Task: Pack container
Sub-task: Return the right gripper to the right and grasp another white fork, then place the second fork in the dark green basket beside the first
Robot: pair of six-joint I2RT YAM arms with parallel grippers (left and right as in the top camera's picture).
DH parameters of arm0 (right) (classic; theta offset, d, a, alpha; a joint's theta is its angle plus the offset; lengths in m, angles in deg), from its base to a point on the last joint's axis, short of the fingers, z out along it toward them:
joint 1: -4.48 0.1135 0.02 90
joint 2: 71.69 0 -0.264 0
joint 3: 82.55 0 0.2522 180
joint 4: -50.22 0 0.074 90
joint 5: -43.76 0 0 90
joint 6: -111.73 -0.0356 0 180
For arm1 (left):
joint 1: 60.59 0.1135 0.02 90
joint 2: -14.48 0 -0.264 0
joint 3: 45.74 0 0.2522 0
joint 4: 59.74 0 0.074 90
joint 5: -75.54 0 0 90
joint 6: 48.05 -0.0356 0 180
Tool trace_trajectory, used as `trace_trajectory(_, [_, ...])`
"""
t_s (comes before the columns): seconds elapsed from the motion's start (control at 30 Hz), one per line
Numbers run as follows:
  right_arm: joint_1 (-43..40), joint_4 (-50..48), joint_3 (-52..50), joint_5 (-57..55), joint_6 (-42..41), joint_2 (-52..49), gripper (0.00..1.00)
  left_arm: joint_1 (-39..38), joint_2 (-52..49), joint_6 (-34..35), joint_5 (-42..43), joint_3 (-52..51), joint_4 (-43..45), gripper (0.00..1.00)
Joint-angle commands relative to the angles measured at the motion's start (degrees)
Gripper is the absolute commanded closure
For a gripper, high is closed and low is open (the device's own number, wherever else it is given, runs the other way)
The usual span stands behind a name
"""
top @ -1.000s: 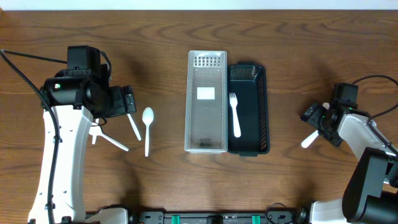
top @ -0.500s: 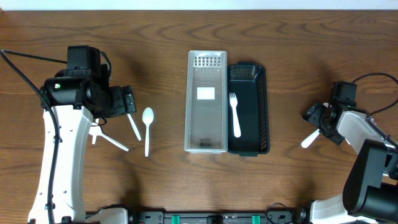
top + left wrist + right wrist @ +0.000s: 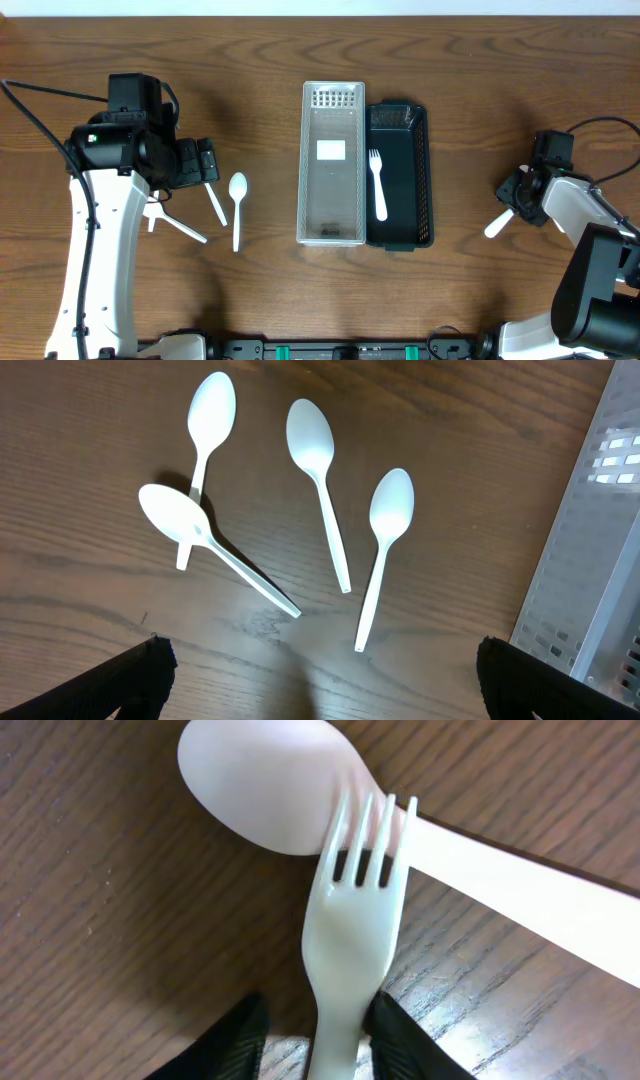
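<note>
A clear container (image 3: pixel 330 205) and a black basket (image 3: pixel 428 170) stand side by side mid-table; one white fork (image 3: pixel 377 185) lies in the basket. Several white spoons (image 3: pixel 388 510) lie under my left gripper (image 3: pixel 320 685), which hangs wide open above them, holding nothing. At the right, my right gripper (image 3: pixel 320 1040) is down at the table around the handle of a white fork (image 3: pixel 355 925). One finger (image 3: pixel 400 1035) touches the handle and the other (image 3: pixel 225 1045) stands a little off it. The fork's tines rest on a white spoon (image 3: pixel 265 790).
The clear container's perforated wall (image 3: pixel 590 560) shows at the right edge of the left wrist view. In the overhead view, my left gripper (image 3: pixel 205 162) is beside the spoons (image 3: pixel 236 205), and a white handle (image 3: pixel 495 224) sticks out below my right gripper (image 3: pixel 512 195).
The right gripper's jaws have narrowed from wide open to close around the fork's handle. The left arm and the spoons have not moved.
</note>
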Motion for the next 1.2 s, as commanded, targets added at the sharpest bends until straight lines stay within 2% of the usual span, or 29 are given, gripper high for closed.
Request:
trace_trajectory(0.0, [-0.2,1.3,-2.6,3.5,-0.4,-3.5,0.71,0.2,0.0,-0.6,-0.7,1.0,-0.2,0.02])
trace_trajectory(0.27, [-0.2,1.8,-2.3,4.2,-0.3,-3.1,0.99,0.2,0.0,-0.6,-0.7,1.0,-0.2,0.02])
trace_trajectory(0.43, [-0.2,5.7,0.5,6.5,1.0,-1.1,0.99,0.2,0.0,-0.6,-0.7,1.0,-0.2,0.02])
trace_trajectory(0.6, [1.9,11.9,8.6,7.2,5.8,3.6,0.99,0.2,0.0,-0.6,-0.7,1.0,-0.2,0.02])
trace_trajectory(0.73, [7.5,18.1,18.9,8.9,10.9,7.8,0.99,0.2,0.0,-0.6,-0.7,1.0,-0.2,0.02])
trace_trajectory(0.9, [17.5,23.2,28.7,8.9,12.7,9.3,0.99,0.2,0.0,-0.6,-0.7,1.0,-0.2,0.02])
trace_trajectory(1.17, [29.8,21.6,29.5,8.9,11.4,5.4,0.99,0.2,0.0,-0.6,-0.7,1.0,-0.2,0.02])
